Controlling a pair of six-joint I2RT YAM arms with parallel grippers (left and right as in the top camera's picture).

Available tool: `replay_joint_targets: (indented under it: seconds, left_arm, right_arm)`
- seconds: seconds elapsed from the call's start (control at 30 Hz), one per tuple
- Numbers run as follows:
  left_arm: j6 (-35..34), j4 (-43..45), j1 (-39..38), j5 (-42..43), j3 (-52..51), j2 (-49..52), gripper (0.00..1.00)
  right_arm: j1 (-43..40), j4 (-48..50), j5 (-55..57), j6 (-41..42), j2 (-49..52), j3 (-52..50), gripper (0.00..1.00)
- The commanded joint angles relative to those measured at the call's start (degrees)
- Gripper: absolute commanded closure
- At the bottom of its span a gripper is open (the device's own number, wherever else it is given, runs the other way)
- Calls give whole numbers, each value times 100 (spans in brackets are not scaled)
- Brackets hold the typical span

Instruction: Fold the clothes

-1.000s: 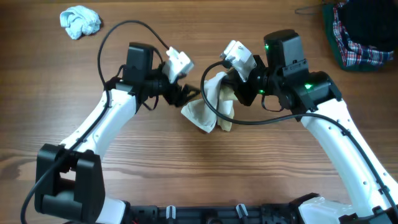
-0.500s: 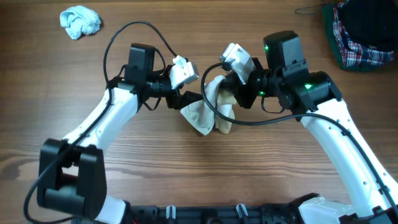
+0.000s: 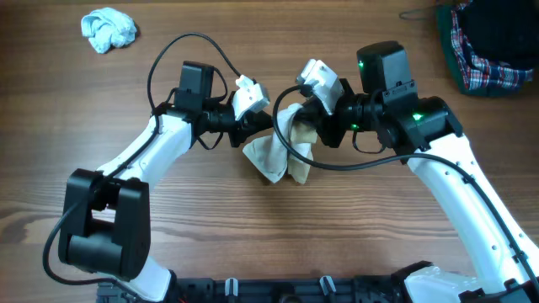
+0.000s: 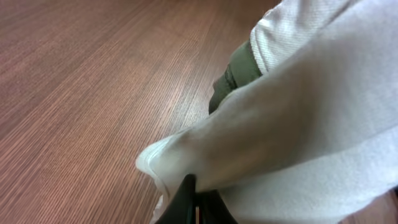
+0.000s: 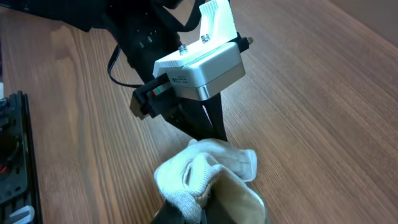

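A cream-white garment (image 3: 276, 156) with an olive lining hangs bunched just above the table at centre. My left gripper (image 3: 256, 131) is at its left edge; in the left wrist view the black fingertips (image 4: 188, 198) are shut just in front of the white garment (image 4: 298, 124). My right gripper (image 3: 312, 131) holds the garment's upper right part. In the right wrist view its jaws (image 5: 208, 211) are shut on the ribbed cream garment (image 5: 202, 171), and the left arm's wrist camera housing (image 5: 199, 65) sits just beyond.
A crumpled light-blue cloth (image 3: 108, 29) lies at the far left corner. A dark basket (image 3: 450, 71) holding plaid clothing (image 3: 484, 50) stands at the far right corner. Black cables loop over both arms.
The left gripper has moved right to the garment's left edge and gone from open to shut. The right gripper has held still, gripping the garment throughout.
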Motion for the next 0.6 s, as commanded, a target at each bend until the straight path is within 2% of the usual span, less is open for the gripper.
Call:
replay_joint_targets:
  seconds: [0.0, 0.07, 0.17, 0.27, 0.37, 0.47, 0.5, 0.57]
  left_arm:
    - [-592, 63, 98, -313, 28, 61, 96]
    - [-1943, 420, 328, -1552, 31, -101, 96]
    - [-2824, 763, 588, -2326, 31, -535, 96]
    - [-2844, 911, 723, -2640, 31, -1333, 96]
    - [-2844, 822, 713, -2721, 31, -2114, 96]
    - [-2839, 389, 713, -2658, 28, -2103, 94]
    - [-2778, 153, 713, -2448, 28, -1952, 78]
    - [-2321, 9, 684, -1757, 28, -1569, 55]
  right_arm:
    - [-15, 125, 96, 50, -42, -4, 96]
    - [-17, 391, 1141, 535, -42, -4, 95]
    - [-17, 535, 2159, 787, -42, -4, 96]
    - [-17, 564, 2894, 903, -42, -4, 96]
    - [-15, 551, 2708, 892, -42, -4, 96]
    - [-17, 546, 2404, 885, -42, -4, 96]
    - [-15, 546, 2365, 887, -42, -4, 96]
    - [-15, 540, 2208, 872, -42, -4, 95]
